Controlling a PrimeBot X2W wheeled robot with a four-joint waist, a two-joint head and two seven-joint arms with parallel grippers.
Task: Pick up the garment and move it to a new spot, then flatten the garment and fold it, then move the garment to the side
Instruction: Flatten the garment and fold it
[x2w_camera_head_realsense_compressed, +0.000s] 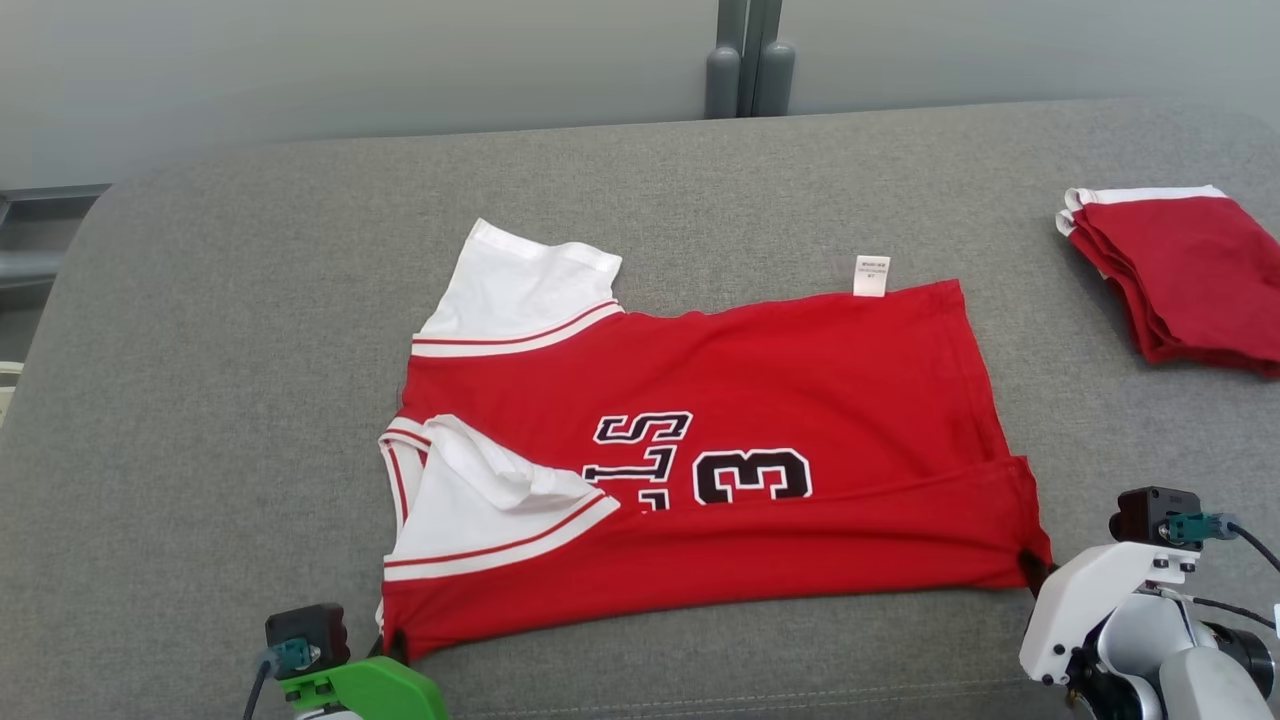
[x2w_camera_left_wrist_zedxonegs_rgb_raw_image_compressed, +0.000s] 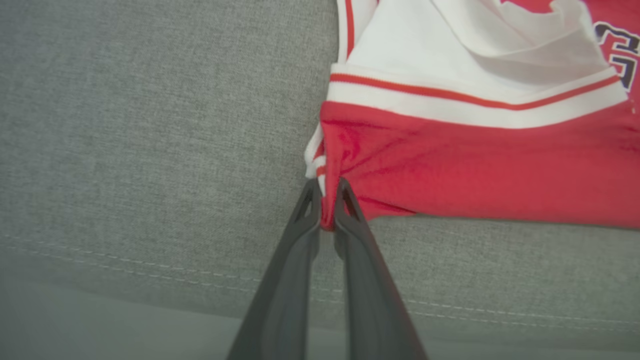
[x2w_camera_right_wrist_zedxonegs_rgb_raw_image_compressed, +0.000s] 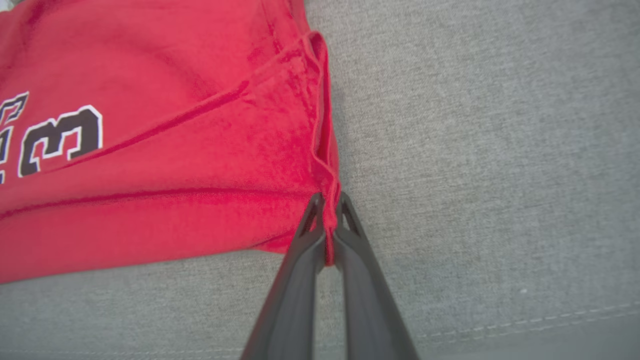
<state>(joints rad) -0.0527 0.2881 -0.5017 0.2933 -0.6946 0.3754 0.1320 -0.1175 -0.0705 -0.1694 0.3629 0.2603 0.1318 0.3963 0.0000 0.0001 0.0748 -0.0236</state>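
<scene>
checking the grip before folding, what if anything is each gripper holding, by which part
Both hold the red jersey: the left gripper pinches the near corner at its sleeve end, the right gripper the near corner at its hem end.

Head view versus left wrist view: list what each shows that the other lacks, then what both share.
Head view, not the left wrist view: the folded red pile, the white label, the far sleeve, and the right claw shut on a hem corner. Left wrist view, not the head view: the left claw up close, its fingers pinching bunched cloth. Both: the red jersey, its near white sleeve and the grey cushion.
</scene>
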